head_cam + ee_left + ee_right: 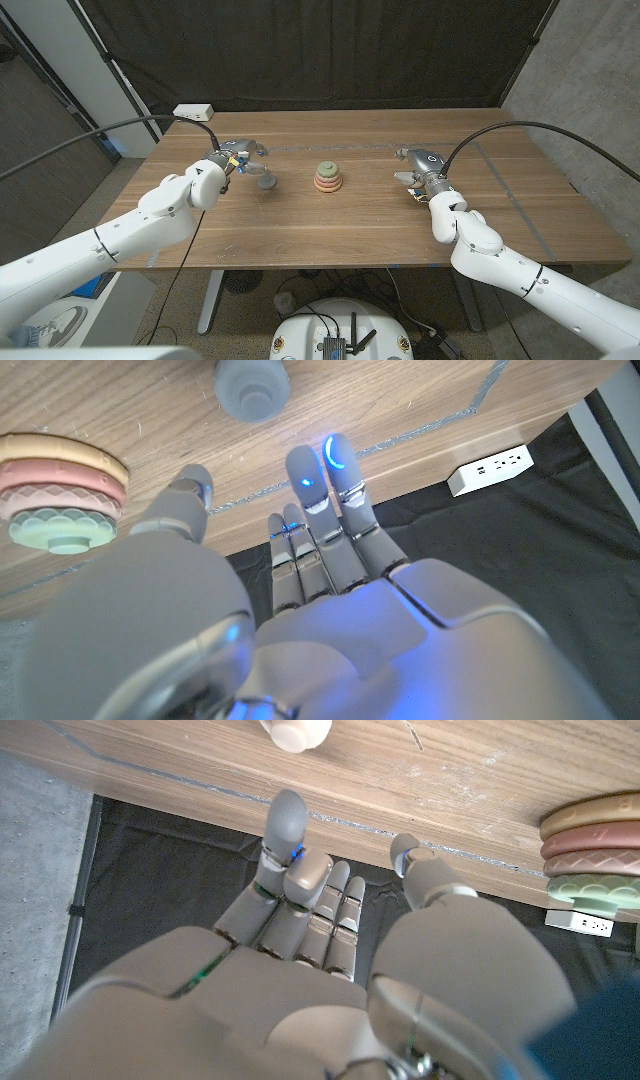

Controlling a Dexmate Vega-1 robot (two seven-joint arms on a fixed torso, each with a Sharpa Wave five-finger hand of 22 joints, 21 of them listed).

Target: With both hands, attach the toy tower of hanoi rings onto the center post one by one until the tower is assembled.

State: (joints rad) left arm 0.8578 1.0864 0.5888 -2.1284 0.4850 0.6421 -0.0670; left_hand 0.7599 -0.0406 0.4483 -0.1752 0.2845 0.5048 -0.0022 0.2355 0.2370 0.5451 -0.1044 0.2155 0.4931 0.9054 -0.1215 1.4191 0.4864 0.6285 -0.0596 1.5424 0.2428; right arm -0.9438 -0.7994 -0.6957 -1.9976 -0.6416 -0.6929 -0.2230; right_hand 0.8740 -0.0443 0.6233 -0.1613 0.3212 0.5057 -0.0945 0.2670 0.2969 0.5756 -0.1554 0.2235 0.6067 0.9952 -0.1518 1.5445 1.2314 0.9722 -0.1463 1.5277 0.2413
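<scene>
I work in what looks like a lab or test room; a black curtain (320, 50) hangs behind my desk (350, 220); a white power strip (194, 111) sits at its far left corner; grey carpet below.

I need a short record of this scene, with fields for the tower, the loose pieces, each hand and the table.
tower: stacked rings at the table's middle, green ring on top
loose pieces: grey piece by the left hand; white piece near the right hand
left hand: holds nothing, fingers apart, beside the grey piece
right hand: holds nothing, fingers apart
table: wooden
at the table's far left corner: white power strip
</scene>
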